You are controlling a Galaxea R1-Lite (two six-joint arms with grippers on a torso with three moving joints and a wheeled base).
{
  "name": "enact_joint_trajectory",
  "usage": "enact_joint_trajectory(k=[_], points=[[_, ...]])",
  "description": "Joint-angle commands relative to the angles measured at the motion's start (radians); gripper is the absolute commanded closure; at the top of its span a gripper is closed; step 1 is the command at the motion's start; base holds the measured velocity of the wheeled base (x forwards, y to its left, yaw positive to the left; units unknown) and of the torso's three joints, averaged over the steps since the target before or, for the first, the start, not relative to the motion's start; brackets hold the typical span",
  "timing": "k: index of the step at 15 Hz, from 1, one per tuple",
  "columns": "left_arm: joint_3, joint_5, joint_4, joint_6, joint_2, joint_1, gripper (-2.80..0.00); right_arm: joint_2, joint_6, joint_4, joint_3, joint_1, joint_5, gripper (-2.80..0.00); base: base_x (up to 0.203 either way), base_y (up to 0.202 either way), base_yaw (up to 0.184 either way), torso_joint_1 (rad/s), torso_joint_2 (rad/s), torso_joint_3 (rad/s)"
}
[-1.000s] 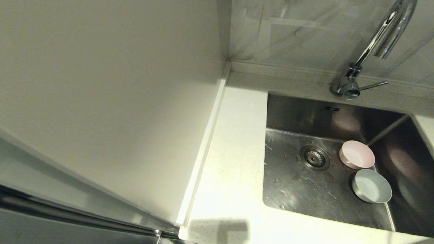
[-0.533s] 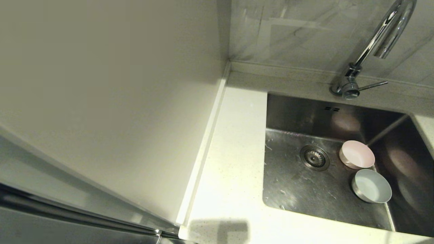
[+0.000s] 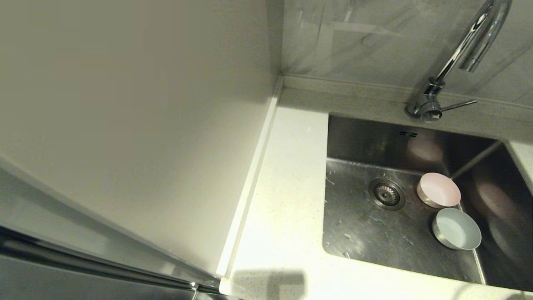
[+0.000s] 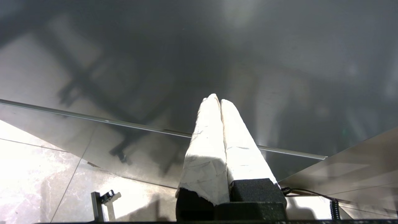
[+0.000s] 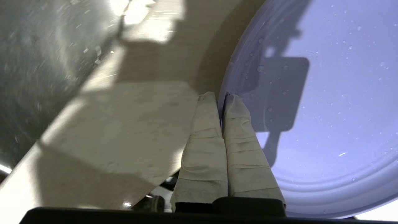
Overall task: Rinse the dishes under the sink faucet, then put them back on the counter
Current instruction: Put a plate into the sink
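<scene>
A pale pink bowl (image 3: 439, 190) and a pale blue-grey bowl (image 3: 457, 233) sit on the floor of the steel sink (image 3: 366, 225), to the right of the drain. The chrome faucet (image 3: 462, 54) rises behind the sink, with no water showing. In the right wrist view my right gripper (image 5: 219, 97) is shut on the rim of a wet lilac plate (image 5: 326, 109), held over the white counter (image 5: 124, 124). My left gripper (image 4: 217, 100) is shut on nothing, down beside a dark glossy panel. Neither arm shows in the head view.
A beige wall panel (image 3: 133, 125) stands along the left of the counter strip (image 3: 287, 200). A marbled backsplash (image 3: 366, 37) runs behind the faucet. The faucet lever (image 3: 458, 105) points right. The drain strainer (image 3: 386, 193) sits in the sink floor.
</scene>
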Motion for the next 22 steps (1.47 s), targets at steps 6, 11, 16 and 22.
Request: enact_joint_trajectory(k=[6, 11, 16, 22], points=[[0.003, 0.0, -0.001, -0.001, 0.0, 0.0, 0.0, -0.129, -0.009, -0.138, 0.0, 0.339, -0.004, 0.0, 0.0, 0.0, 0.0, 0.0, 0.0, 0.0], [0.003, 0.0, -0.001, -0.001, 0.0, 0.0, 0.0, -0.147, -0.008, -0.28, 0.003, 0.637, -0.136, 0.0, 0.0, 0.0, 0.0, 0.0, 0.0, 0.0], [0.003, 0.0, -0.001, -0.001, 0.0, 0.0, 0.0, -0.188, -0.007, -0.385, 0.007, 0.884, -0.317, 0.0, 0.0, 0.0, 0.0, 0.0, 0.0, 0.0], [0.003, 0.0, -0.001, 0.0, 0.0, 0.0, 0.0, -0.262, -0.006, -0.435, 0.057, 1.385, -0.626, 0.0, 0.0, 0.0, 0.0, 0.0, 0.0, 0.0]])
